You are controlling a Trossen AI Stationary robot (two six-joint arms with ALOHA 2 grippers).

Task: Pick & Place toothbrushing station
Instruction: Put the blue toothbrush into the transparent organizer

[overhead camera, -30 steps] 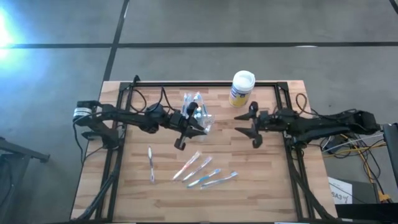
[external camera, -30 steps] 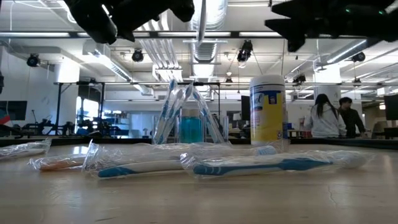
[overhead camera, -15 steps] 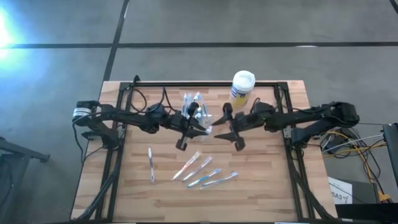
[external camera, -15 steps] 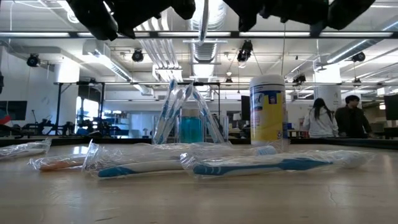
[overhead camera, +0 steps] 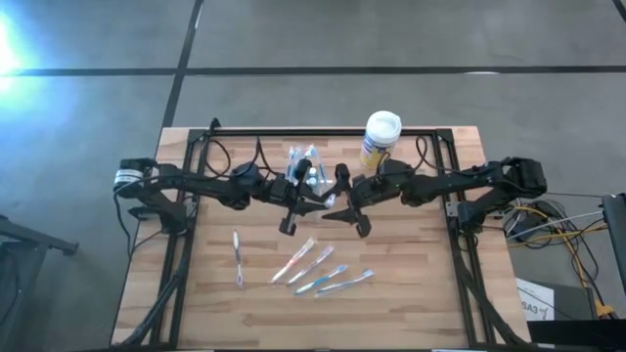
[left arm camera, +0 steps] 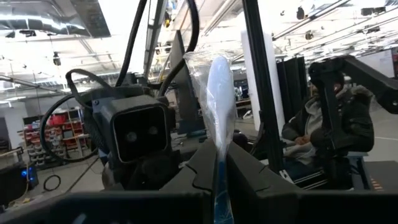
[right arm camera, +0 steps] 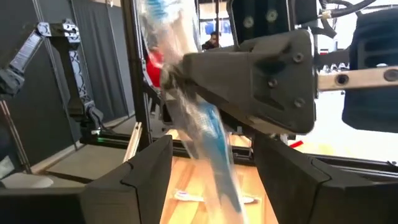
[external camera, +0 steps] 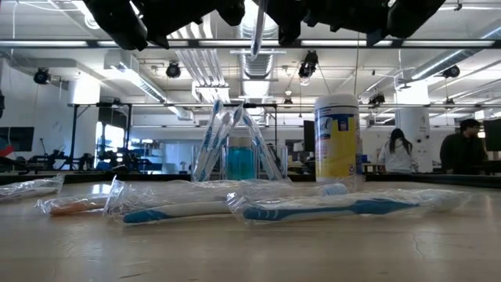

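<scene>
The toothbrushing station (overhead camera: 306, 162) is a clear cup on its base at mid-table, behind the grippers. Several toothbrushes lean in the station (external camera: 238, 157). Above the table, my left gripper (overhead camera: 315, 198) is shut on a wrapped toothbrush (left arm camera: 219, 106). This toothbrush (external camera: 256, 33) hangs high over the station in the low view. My right gripper (overhead camera: 338, 203) faces the left one from the table's right. It is open, its fingers (right arm camera: 144, 182) on either side of the wrapped toothbrush (right arm camera: 205, 134), apart from it. My left gripper pinches the wrapped toothbrush partway along its length (right arm camera: 176, 79) between its two fingers (left arm camera: 200, 173), through the clear wrapper. The fingers lie across it, coming from the table's left and slanting a little upward. The toothbrush stands tilted, sticking out above and below the fingers, clear of the table.
A yellow-and-blue canister (overhead camera: 380, 138) with a white lid stands at the far right of the station. Several wrapped toothbrushes (overhead camera: 315, 268) lie on the near half of the table, one more (overhead camera: 238, 257) to their left. Black frame rails (overhead camera: 186, 244) border the table. People (external camera: 399, 153) are in the room behind.
My right gripper has moved toward the table's left, rising a little, up to the left gripper and the held toothbrush. Its open fingers now stand on either side of that toothbrush.
</scene>
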